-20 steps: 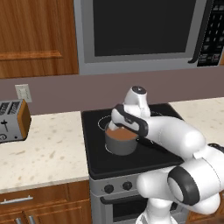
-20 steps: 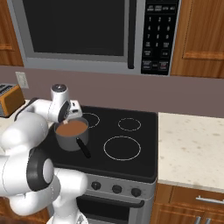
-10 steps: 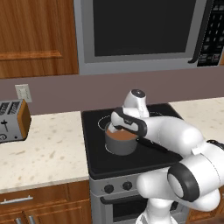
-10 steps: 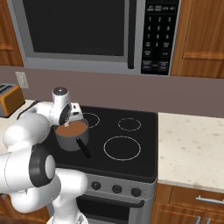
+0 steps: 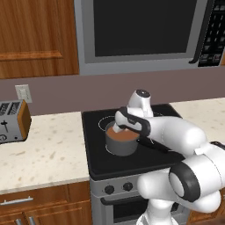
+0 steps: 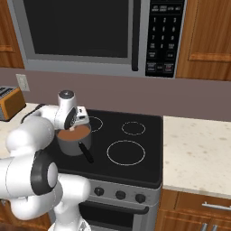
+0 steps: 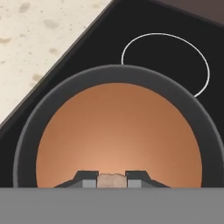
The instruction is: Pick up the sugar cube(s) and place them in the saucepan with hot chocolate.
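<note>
Tan sugar cube [image 7: 111, 180] pinched in tool [image 7: 111, 180], now lower over pan [image 7: 26, 144] w/ cocoa—ready to drop.

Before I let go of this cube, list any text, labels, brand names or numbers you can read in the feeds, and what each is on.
No text is legible anywhere but on the microwave keypad.
Microwave keypad: rows of pale markings on the buttons and two reddish buttons, the digits 1–9 readable, the smaller labels too blurred to read.
Stove knobs: no readable markings.
Toaster: dark marks on its front, not text.
Saucepan, sugar cube and end effector: no labels.
</note>
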